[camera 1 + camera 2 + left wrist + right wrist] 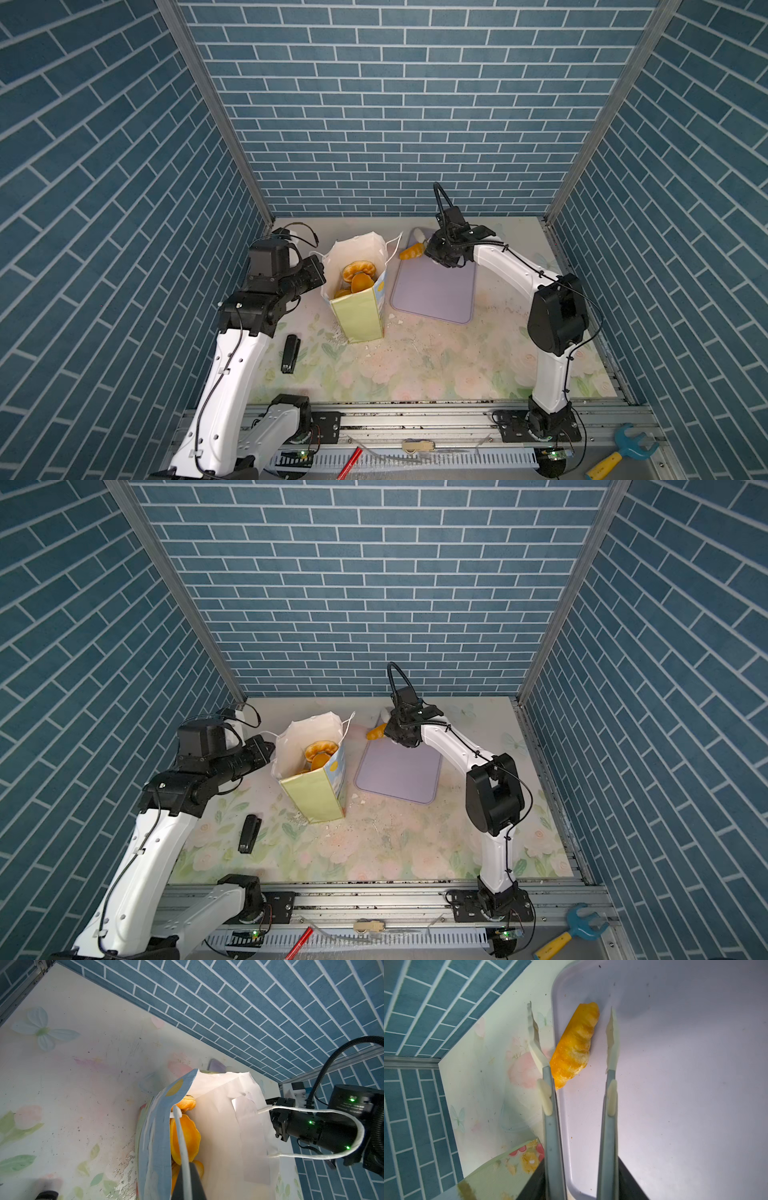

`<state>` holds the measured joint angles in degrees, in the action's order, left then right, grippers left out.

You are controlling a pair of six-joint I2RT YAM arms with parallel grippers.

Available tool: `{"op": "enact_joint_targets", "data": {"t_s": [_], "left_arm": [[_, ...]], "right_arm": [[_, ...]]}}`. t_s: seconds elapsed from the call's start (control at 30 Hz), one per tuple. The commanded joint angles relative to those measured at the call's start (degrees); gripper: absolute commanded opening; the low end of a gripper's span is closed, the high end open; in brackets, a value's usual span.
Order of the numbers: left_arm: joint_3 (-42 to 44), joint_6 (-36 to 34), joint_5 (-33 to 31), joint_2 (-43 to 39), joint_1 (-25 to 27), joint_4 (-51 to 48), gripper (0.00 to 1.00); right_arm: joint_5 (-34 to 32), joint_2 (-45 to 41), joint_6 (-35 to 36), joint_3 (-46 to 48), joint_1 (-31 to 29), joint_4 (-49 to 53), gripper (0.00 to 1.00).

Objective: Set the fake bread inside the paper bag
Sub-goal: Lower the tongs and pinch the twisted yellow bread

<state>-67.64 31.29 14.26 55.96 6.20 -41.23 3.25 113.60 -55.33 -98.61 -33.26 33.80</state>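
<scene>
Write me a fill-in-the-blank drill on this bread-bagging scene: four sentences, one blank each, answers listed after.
1. The lilac tray has exactly ____ loaf at its edge.
2. The right tool straddles the ____ without closing on it.
3. The paper bag stands ____, with pastries inside.
4. The bag's inside walls are ____.

Missing words: one; loaf; upright; white.
</scene>
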Motion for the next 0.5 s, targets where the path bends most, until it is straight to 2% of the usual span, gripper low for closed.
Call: {"op": "enact_joint_targets", "data": {"t_s": [0.0,0.1,0.23,0.47], "left_arm": [[1.1,-0.17,0.02,-0.74,0.22,0.44,0.0],[1.44,-0.35,-0.58,-0.78,0.22,0.23,0.0],[1.98,-0.3,-0.6,-0.51,0.2,0.34,0.0],[1.89,-0.09,-0.8,-1.24,0.26,0.09,0.0]], "right_arm": [[1.46,1.86,-2.47,-2.32,0.12,-1.52,0.47],[3.71,3.49,-1.3,-2.45,0.08,-2.19,0.47],[2.87,3.22,-0.09,-0.48,0.03,-4.08,0.46],[4.0,2.75,0.06,1.52,0.01,-6.66,0.36]]}}
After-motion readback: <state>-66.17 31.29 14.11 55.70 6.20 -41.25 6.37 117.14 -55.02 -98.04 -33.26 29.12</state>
